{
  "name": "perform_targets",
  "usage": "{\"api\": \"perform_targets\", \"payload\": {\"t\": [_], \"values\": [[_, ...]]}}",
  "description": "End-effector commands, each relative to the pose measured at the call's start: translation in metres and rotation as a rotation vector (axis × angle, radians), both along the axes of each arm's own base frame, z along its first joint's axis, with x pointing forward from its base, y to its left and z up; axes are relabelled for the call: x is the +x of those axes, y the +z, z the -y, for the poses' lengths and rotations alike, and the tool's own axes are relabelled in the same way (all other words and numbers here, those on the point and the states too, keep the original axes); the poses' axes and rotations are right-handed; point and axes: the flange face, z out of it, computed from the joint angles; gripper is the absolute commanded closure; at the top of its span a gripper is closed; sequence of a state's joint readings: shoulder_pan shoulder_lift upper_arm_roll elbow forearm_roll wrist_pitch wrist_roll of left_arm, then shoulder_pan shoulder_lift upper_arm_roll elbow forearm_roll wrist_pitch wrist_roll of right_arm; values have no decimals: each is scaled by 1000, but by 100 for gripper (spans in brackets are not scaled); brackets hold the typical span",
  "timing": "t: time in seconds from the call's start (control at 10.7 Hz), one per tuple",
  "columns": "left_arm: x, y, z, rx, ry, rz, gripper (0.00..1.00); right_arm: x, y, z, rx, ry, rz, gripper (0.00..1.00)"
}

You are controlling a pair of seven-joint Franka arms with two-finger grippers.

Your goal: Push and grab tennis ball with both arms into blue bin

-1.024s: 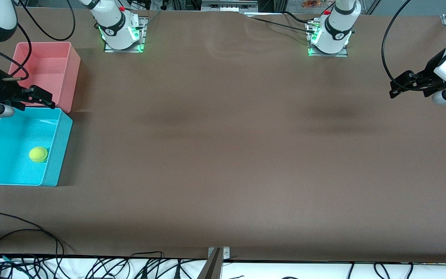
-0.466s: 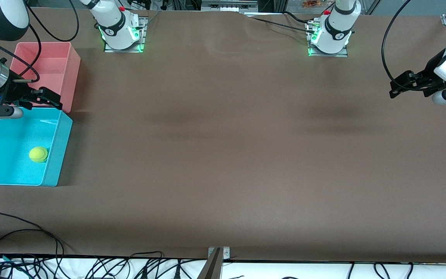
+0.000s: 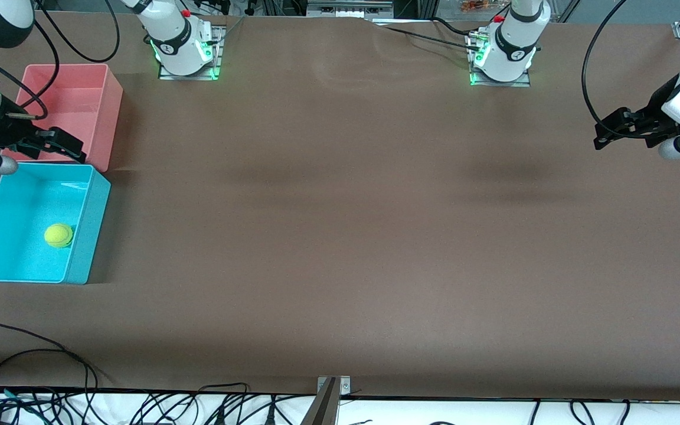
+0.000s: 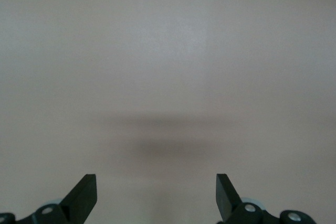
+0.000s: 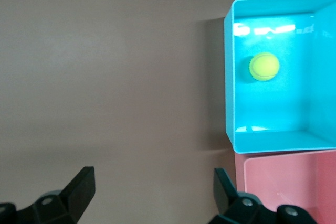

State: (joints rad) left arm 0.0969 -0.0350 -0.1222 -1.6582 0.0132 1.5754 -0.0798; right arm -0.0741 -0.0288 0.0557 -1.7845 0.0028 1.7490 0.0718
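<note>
From the front, the tennis ball [image 3: 58, 235] sits in the blue bin [image 3: 89, 230]. The right claw [image 3: 71, 149] hangs over the bare table beside the bins, fingers apart.

In the left wrist view, the left claw [image 4: 156, 195] is wide apart over the bare table [image 4: 168, 51].

In the right wrist view, the fingers [image 5: 79, 187] are apart and hold nothing.

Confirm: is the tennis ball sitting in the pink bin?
No, the tennis ball rests on the floor of the blue bin, while the pink bin beside it holds nothing visible.

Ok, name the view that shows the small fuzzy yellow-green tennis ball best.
The right wrist view: the small fuzzy yellow-green tennis ball appears largest there, unobstructed on the floor of the bright cyan-blue plastic bin. The front view shows it smaller, in the same bin. The left wrist view shows only bare table.
</note>
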Motion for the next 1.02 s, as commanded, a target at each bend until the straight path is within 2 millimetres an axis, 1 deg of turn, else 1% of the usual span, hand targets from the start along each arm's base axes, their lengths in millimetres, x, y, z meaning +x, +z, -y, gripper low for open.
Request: {"api": "perform_targets", "payload": {"t": [0.0, 0.19, 0.28, 0.56, 0.65, 0.74, 0.93], "values": [[-4, 4, -1, 19, -11, 16, 0, -7, 23, 29, -8, -56, 14, 0], [-4, 4, -1, 17, -11, 16, 0, -8, 25, 38, -5, -72, 13, 0], [-4, 4, -2, 17, -10, 16, 0, -9, 28, 38, -6, -73, 17, 0], [-4, 4, -1, 17, -11, 14, 0, -9, 42, 41, 13, -84, 26, 0], [-4, 4, -1, 17, -11, 14, 0, -9, 44, 38, 13, -77, 26, 0], [-4, 4, -1, 17, -11, 14, 0, -10, 46, 28, 15, -61, 20, 0], [-4, 4, -1, 19, -11, 14, 0, -9, 44, 29, 21, -63, 12, 0]]}}
